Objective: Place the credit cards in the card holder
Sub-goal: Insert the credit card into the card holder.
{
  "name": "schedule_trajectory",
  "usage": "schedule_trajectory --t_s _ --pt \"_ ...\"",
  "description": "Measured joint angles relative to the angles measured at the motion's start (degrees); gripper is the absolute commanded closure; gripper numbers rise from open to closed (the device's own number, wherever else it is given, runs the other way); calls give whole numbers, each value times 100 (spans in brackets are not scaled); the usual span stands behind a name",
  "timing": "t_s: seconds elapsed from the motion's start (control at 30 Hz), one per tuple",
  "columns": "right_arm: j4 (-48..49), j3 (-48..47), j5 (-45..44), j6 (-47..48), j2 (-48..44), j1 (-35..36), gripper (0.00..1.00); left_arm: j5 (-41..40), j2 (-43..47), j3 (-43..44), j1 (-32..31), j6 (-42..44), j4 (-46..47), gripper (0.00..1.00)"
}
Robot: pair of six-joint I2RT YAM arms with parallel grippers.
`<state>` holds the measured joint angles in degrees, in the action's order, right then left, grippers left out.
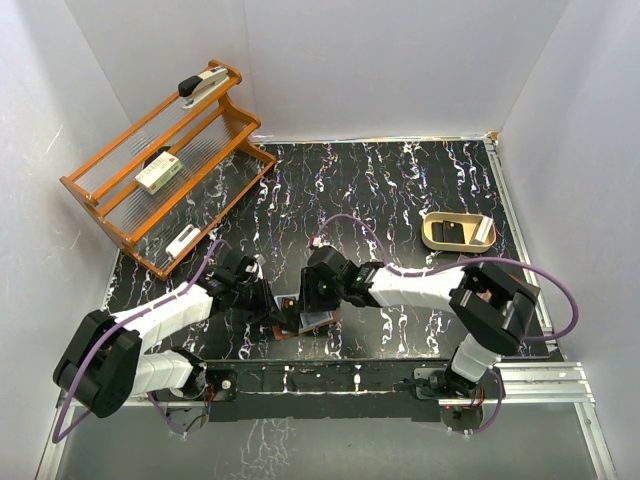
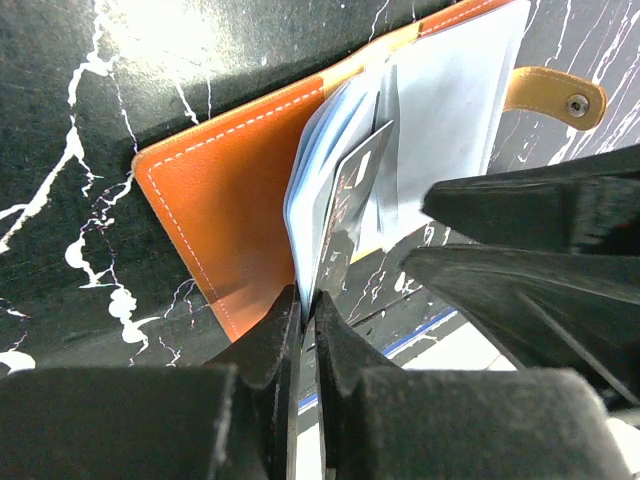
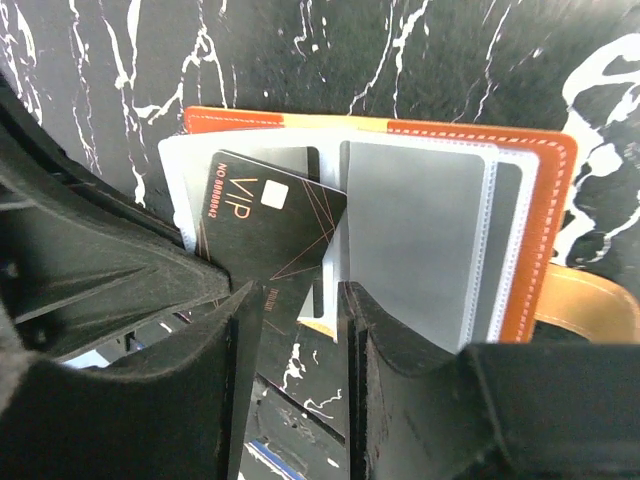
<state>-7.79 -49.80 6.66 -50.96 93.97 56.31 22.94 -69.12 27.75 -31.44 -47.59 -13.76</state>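
Observation:
The card holder (image 2: pixel 225 215), orange-brown leather with a snap tab (image 2: pixel 560 95), lies open on the black marble table near the front edge (image 1: pixel 290 333). Its pale clear pocket leaves (image 3: pixel 420 235) stand fanned up. A dark credit card (image 3: pixel 265 235) marked VIP sits partly inside a leaf, tilted; it also shows in the left wrist view (image 2: pixel 352 195). My left gripper (image 2: pixel 305 305) is shut on the thin edge of a pale leaf. My right gripper (image 3: pixel 297 320) is open, its jaws either side of the dark card's lower corner, one fingertip (image 3: pixel 360 305) against a clear leaf. Both grippers meet over the holder (image 1: pixel 300 305).
A wooden rack (image 1: pixel 110 225) stands at the back left with a stapler (image 1: pixel 200 85) and a white-and-green box (image 1: pixel 158 173). A tan tray (image 1: pixel 458 231) lies at the right. White walls close the sides and back.

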Motion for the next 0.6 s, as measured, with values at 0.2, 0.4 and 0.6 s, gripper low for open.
schedule_trajectory --t_s 0.2,0.4,0.6 --pt "-1145 -623 -658 680 -315 -2 54 63 -66 0 20 83 87 100" --pt "-1829 -861 -1147 1272 -365 -173 52 219 -297 24 26 190 275 100" --pt "-2275 -861 -1340 1698 -358 -699 52 269 -516 203 28 343 348 100"
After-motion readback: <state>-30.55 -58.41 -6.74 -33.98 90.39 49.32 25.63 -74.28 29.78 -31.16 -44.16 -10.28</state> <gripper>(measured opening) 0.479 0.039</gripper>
